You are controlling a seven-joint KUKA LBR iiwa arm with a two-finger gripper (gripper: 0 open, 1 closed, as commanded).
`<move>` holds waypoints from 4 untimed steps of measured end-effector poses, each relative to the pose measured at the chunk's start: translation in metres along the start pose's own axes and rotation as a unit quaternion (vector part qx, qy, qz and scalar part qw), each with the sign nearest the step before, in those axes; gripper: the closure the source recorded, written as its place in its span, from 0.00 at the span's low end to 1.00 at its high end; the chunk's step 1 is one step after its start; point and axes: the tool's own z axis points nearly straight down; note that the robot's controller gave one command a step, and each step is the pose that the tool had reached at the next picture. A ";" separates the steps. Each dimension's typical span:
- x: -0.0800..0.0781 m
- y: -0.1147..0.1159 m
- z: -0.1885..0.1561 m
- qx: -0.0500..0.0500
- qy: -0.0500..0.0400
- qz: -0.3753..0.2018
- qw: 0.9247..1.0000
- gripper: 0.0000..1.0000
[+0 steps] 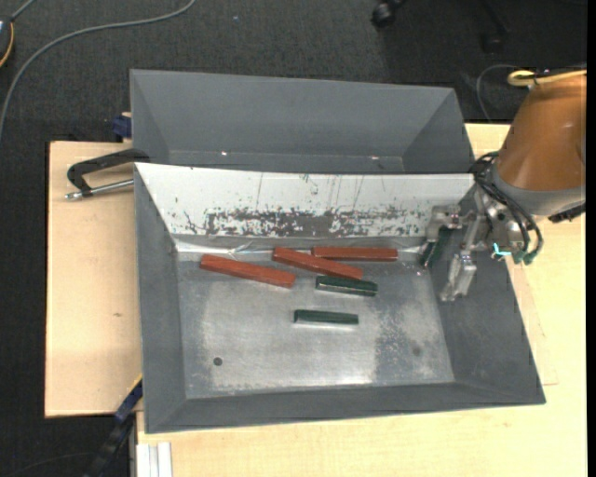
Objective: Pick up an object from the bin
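The floor [279,37] is dark grey with a fine, speckled, carpet-like texture. It shows beyond the far rim of the bin [156,307] and again past its near-left corner. A thin pale cable [65,39] curves across the floor beyond the far-left corner. Black items [382,11] lie on the floor beyond the far-right corner, too dark to identify. Under the bin, a pale wooden surface [88,279] spreads out past the left rim and shows beside the right and near rims. Light falls from above and lays a bright glare along the bin's far inner wall.
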 end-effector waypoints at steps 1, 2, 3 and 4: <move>0.003 0.072 0.007 -0.001 -0.003 -0.058 0.998 0.00; 0.008 0.112 0.089 -0.001 0.000 -0.108 0.994 0.00; 0.006 0.110 0.085 0.001 -0.004 -0.107 0.994 0.00; 0.006 0.110 0.085 0.001 -0.004 -0.107 0.994 0.00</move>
